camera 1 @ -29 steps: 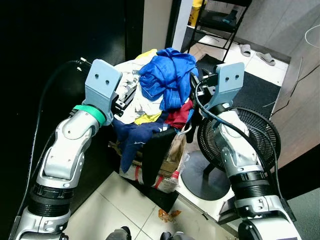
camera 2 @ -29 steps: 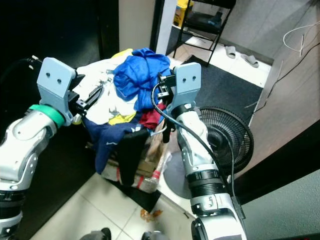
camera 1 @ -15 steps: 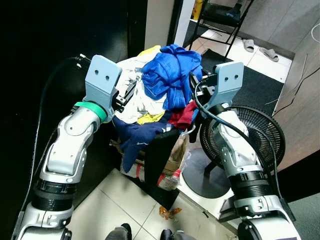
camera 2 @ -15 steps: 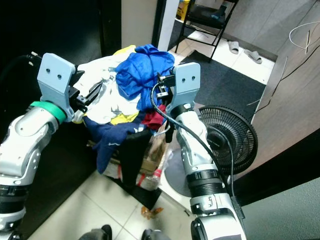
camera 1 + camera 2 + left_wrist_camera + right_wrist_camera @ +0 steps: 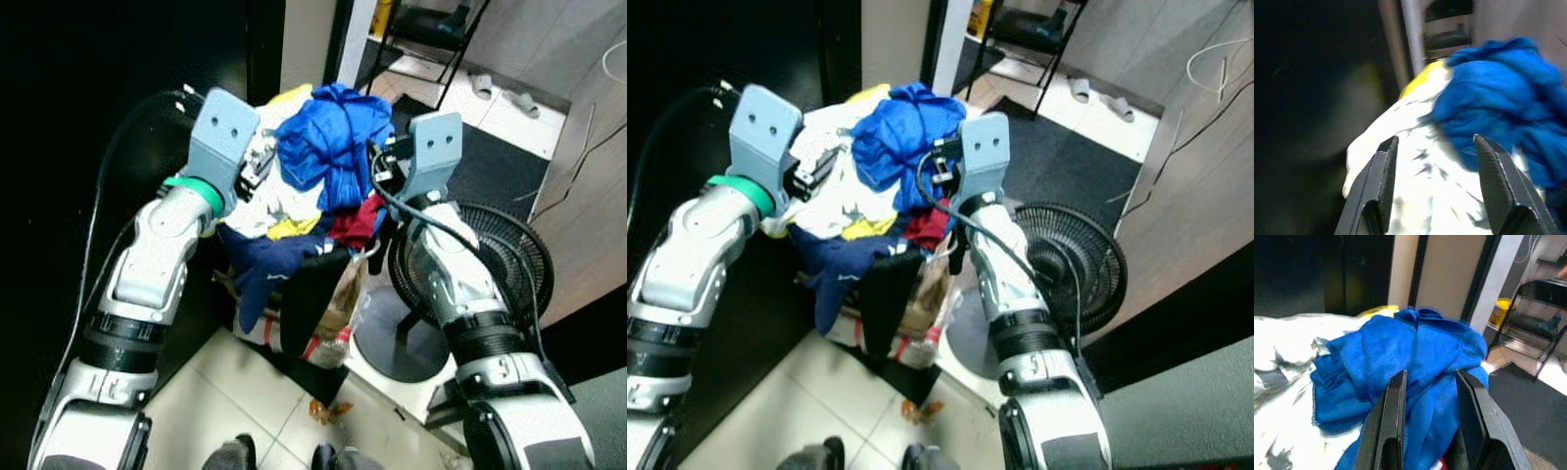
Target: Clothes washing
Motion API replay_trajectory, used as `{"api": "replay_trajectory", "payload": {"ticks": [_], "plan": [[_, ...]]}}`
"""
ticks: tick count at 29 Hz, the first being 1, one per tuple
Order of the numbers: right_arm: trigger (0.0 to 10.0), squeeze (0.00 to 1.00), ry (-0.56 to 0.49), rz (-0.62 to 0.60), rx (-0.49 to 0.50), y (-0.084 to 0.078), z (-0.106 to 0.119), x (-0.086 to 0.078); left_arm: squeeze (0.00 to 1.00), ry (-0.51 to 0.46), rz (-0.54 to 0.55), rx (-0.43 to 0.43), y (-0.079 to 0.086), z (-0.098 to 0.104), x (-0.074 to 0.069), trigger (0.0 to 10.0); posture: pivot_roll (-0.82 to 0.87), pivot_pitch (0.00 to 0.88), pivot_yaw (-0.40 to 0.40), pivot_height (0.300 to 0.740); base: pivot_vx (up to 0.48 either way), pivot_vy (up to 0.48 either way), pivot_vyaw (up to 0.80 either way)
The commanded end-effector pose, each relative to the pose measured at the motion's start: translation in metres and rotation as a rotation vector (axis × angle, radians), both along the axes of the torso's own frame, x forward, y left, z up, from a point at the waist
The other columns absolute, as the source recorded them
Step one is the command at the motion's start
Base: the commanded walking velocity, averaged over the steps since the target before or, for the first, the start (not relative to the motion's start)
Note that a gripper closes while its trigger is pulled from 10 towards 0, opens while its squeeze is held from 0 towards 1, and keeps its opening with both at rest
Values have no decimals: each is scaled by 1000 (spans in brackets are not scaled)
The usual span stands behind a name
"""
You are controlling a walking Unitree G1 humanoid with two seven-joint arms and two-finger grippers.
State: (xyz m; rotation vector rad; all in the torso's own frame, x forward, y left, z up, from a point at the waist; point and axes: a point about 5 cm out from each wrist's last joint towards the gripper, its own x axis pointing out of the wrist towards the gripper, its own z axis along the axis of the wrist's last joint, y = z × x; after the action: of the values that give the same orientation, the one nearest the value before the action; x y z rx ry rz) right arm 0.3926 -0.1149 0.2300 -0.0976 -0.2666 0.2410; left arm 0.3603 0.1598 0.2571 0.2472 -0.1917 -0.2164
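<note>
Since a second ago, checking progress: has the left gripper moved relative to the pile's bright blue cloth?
Yes. The left gripper has closed in toward the bright blue cloth, over the white printed garment; fingers open.

I see the heap of clothes (image 5: 304, 196) straight ahead, between my two raised arms, with the bunched towel (image 5: 333, 142) on top toward the right. The standing fan (image 5: 470, 269) sits on the floor just right of the heap, behind my right arm. A folding chair (image 5: 431, 29) stands farther back, with slippers (image 5: 495, 86) to its right.
</note>
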Motion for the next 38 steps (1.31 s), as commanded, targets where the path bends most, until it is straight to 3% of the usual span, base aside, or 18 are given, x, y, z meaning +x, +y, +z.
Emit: {"api": "replay_trajectory", "payload": {"ticks": [1,2,4,6,9,14,27,28,30,31,38], "plan": [[10000,0,70,-22,-32,-9,-11,4,0,88,103,-58,22,-21,3,10000,91,100,-80,740,0,0,0],[10000,0,114,-26,-66,-11,-18,6,0,111,156,-77,33,-28,4,10000,93,97,-86,740,0,0,0],[10000,0,114,-26,-66,-11,-18,6,0,111,156,-77,33,-28,4,10000,93,97,-86,740,0,0,0],[10000,0,209,62,-34,-9,-31,5,0,111,253,-118,49,-31,4,10000,96,95,-97,740,0,0,0],[10000,0,203,171,16,1,-29,3,0,91,294,-162,56,-28,4,10000,93,99,-106,740,0,0,0],[10000,0,155,208,-17,7,-26,0,0,67,323,-185,61,-25,0,10000,83,106,-109,740,0,0,0],[10000,0,148,186,1,-1,-22,5,0,48,338,-211,57,-22,-5,10000,76,177,-122,740,0,0,0],[10000,855,147,187,3,0,-22,6,0,46,343,-206,59,-21,-6,10000,89,186,-124,740,0,0,0],[10000,855,147,187,3,0,-22,6,0,46,343,-206,59,-21,-6,10000,89,186,-124,740,0,0,0],[10000,1000,150,192,12,1,-22,6,0,44,348,-203,60,-20,-7,10000,95,188,-126,740,0,0,0],[10000,1000,145,213,22,11,-18,8,0,34,383,-191,69,-17,-13,10000,126,192,-142,740,0,0,0]]}}
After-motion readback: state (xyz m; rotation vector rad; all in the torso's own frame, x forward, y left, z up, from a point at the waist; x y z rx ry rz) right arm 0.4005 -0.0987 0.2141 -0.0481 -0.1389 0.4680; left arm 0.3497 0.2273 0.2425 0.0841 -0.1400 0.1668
